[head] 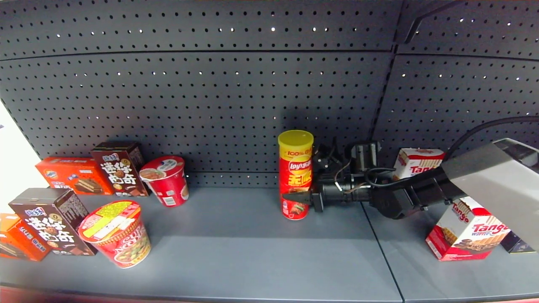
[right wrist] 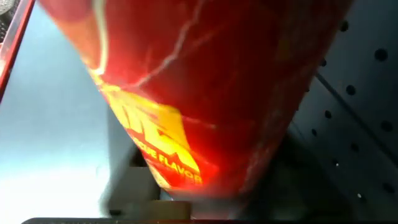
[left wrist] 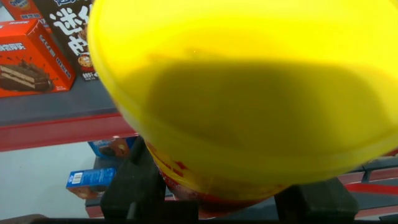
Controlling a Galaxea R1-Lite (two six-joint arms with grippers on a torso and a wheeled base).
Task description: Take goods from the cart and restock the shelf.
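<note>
A tall red chips can [head: 295, 168] with a yellow lid stands upright on the grey shelf [head: 236, 252], near the pegboard back wall. My right gripper [head: 297, 198] reaches in from the right and is shut on the can's lower part; up close the can's red body [right wrist: 205, 93] sits between its fingers. In the left wrist view a second can with a yellow lid [left wrist: 249, 81] and a red body is held in my left gripper [left wrist: 217, 202], whose dark fingers [left wrist: 134, 186] flank it. This can hangs in front of the shelf's red front edge [left wrist: 62, 130].
Left of the can stand two noodle cups [head: 166, 181] [head: 116, 233], dark chocolate boxes [head: 120, 168] [head: 52, 221] and two orange cake boxes [head: 73, 174]. Wafer boxes [head: 417, 162] [head: 465, 229] sit at the right. Free shelf room lies between the cups and the can.
</note>
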